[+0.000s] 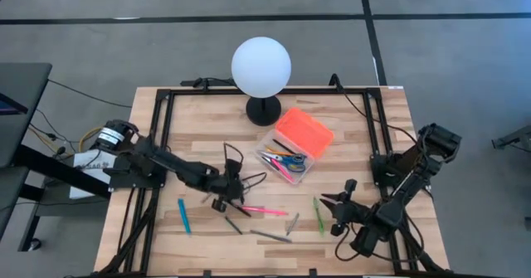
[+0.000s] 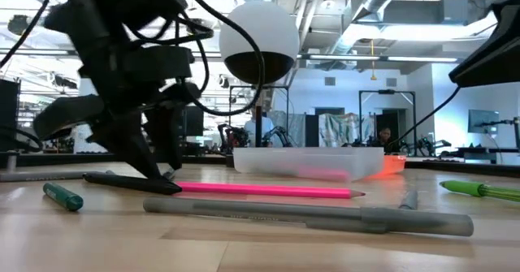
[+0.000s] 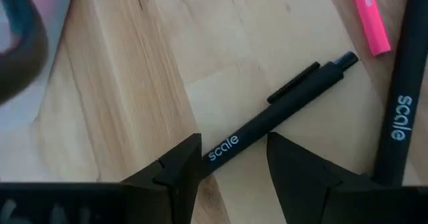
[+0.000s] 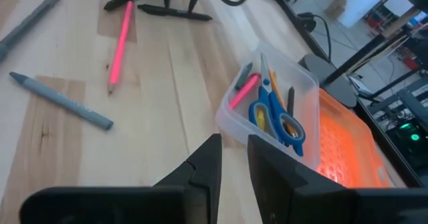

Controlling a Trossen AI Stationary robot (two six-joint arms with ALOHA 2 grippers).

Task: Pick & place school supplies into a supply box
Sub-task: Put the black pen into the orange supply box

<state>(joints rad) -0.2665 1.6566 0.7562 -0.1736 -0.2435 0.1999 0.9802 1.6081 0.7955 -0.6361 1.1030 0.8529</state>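
Note:
My left gripper (image 1: 222, 197) (image 3: 234, 154) stands open near the table's middle, pointing steeply down. One finger is on each side of a black pen (image 3: 267, 120) that lies flat on the wood. A second black pen (image 3: 404, 83) and a pink pencil (image 1: 261, 210) lie beside it. My right gripper (image 1: 338, 203) (image 4: 233, 154) hovers at the near right with a narrow gap and nothing between its fingers. The supply box (image 1: 286, 155), its orange lid (image 1: 304, 131) folded back, holds blue-handled scissors (image 4: 274, 120) and several pens.
A teal marker (image 1: 182, 216), two grey pens (image 1: 272, 236) (image 1: 292, 222) and a green marker (image 1: 318, 214) lie loose near the front edge. The white globe lamp (image 1: 261, 66) stands on its black base behind the box. Cables trail by the left arm.

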